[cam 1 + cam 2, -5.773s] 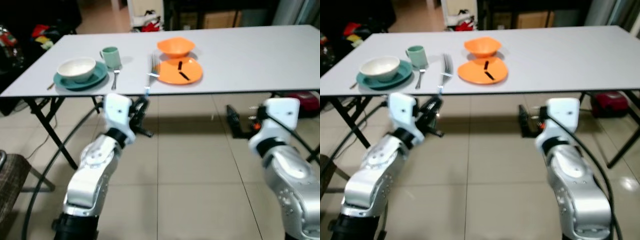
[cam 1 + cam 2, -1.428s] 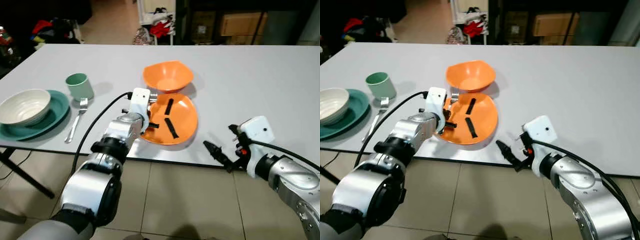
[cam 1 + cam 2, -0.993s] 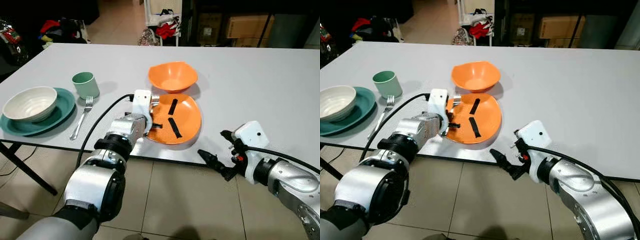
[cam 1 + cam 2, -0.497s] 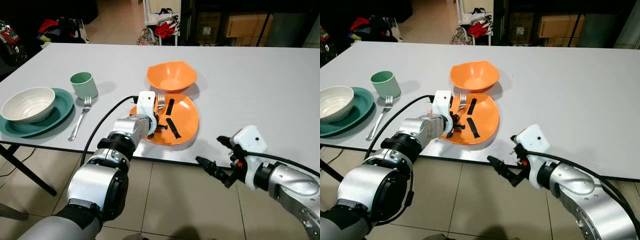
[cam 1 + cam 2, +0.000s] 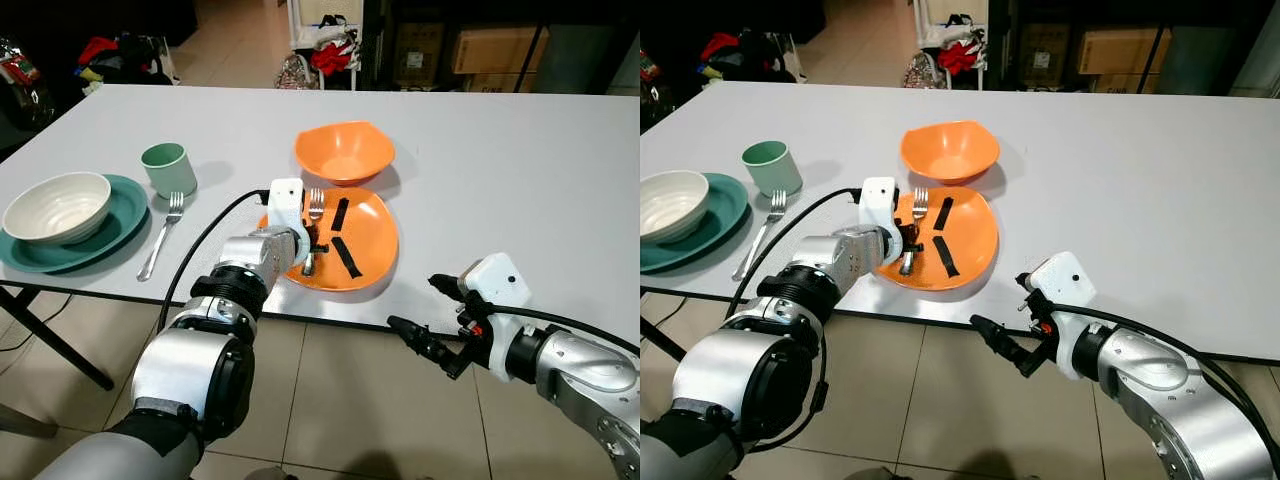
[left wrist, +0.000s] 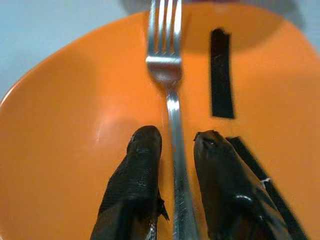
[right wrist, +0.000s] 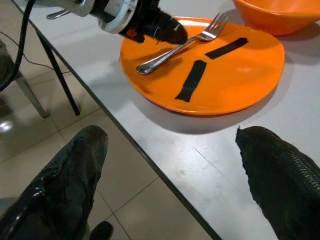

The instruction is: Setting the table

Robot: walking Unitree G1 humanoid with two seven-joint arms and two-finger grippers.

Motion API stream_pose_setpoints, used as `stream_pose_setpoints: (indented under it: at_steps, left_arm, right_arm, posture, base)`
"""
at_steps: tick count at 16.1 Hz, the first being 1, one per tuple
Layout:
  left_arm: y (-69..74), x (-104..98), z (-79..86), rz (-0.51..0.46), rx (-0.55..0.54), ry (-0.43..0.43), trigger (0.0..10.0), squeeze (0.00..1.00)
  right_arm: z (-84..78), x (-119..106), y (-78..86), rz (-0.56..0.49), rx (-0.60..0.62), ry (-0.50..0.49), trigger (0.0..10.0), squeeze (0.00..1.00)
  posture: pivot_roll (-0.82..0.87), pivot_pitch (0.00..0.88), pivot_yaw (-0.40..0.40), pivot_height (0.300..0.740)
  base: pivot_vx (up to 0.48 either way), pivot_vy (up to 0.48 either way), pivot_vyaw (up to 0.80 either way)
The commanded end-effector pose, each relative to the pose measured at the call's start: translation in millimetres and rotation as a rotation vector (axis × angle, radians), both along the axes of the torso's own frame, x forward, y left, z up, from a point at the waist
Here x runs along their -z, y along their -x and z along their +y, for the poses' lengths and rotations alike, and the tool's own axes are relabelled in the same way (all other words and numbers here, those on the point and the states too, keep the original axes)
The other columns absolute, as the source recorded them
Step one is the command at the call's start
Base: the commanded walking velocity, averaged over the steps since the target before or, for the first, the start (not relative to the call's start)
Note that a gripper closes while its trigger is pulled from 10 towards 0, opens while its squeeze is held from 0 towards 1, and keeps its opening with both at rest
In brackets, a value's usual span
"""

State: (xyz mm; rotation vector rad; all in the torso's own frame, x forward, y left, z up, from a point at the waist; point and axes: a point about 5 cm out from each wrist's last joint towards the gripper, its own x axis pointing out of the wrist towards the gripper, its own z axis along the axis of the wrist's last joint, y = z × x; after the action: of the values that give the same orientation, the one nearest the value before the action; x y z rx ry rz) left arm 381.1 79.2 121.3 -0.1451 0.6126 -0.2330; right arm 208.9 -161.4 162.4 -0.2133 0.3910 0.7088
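- The desk is grey-white and carries two place settings: a teal one at the robot's left and an orange one near the middle.
- The left arm reaches forward over the desk's near edge, its wrist above the near left rim of the plate.
- The right arm is held low in front of the desk edge, to the right of the plate, pointing left; the right gripper has its fingers spread wide and empty, as the right wrist view shows.
- The plate is orange with two black strips on it, and the orange bowl touches its far rim.
- The teal setting has a white bowl on a teal plate, with a green cup and a second fork beside it.
- The left gripper has its fingers parted a little either side of the handle; whether they press it I cannot tell.
- The fork lies on the plate's left part, tines toward the bowl.
- Step in hand, as I judge it: setting this fork down at the orange place. Next, the fingers should open fully and draw back without dragging the fork.
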Motion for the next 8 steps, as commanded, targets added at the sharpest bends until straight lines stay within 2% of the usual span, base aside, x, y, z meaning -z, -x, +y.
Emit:
stream_pose_setpoints:
  at_steps: [1, 2, 3, 4, 5, 6, 8]
  left_arm:
    - [-6.0, -14.4, 2.2, -0.048, 0.011, 0.003, 10.0, 1.0]
    - [-10.7, -29.3, 2.6, -0.14, 0.021, 0.013, 10.0, 1.0]
    - [-14.1, -46.1, 5.9, -0.256, 0.025, 0.048, 10.0, 0.73]
    - [-13.8, -56.3, 10.3, -0.333, 0.024, 0.072, 10.0, 0.36]
    - [-8.2, -66.2, 19.3, -0.408, 0.032, 0.104, 10.0, 0.0]
    - [5.9, -69.5, 34.5, -0.472, 0.05, 0.095, 10.0, 0.0]
    - [34.6, -66.5, 62.4, -0.559, 0.029, 0.044, 10.0, 0.0]
  right_arm:
    - [2.2, -5.5, 1.4, -0.024, -0.026, -0.006, 10.0, 0.0]
    - [1.9, -8.0, 0.5, -0.048, -0.022, -0.012, 10.0, 0.0]
    - [0.6, -9.4, -1.6, -0.076, 0.013, -0.015, 10.0, 0.0]
    - [-1.6, -9.8, -4.1, -0.103, 0.074, -0.017, 10.0, 0.0]
    - [-6.7, -13.9, -11.0, -0.176, 0.216, -0.042, 10.0, 0.0]
    - [-7.0, -16.5, -12.9, -0.218, 0.328, -0.094, 10.0, 0.0]
    - [-1.3, -15.1, -10.5, -0.24, 0.375, -0.094, 10.0, 0.0]
  posture:
    - [-0.08, 0.0, 0.101, 0.74]
    - [-0.08, 0.0, 0.104, 0.74]
    - [-0.08, 0.0, 0.106, 0.74]
    - [-0.07, 0.0, 0.104, 0.74]
    - [-0.06, 0.0, 0.099, 0.74]
    - [-0.06, 0.0, 0.101, 0.74]
    - [-0.05, 0.0, 0.097, 0.74]
  base:
    - [0.0, 0.0, 0.0]
    - [0.0, 0.0, 0.0]
    - [0.0, 0.0, 0.0]
    - [0.0, 0.0, 0.0]
    - [0.0, 0.0, 0.0]
    - [0.0, 0.0, 0.0]
    - [0.0, 0.0, 0.8]
